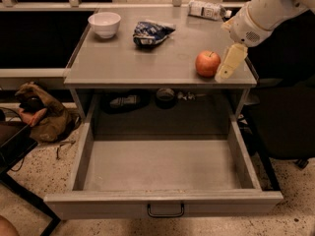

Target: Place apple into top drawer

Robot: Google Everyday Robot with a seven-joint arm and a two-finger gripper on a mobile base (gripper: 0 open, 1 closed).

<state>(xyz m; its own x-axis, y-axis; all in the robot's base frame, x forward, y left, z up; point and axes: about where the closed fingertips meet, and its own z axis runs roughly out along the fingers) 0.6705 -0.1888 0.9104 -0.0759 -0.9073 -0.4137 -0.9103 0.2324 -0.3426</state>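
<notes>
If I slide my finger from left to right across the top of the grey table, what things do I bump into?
round white bowl → crumpled blue-and-white snack bag → small red-orange apple → the robot's pale gripper, hanging just right of the apple.
</notes>
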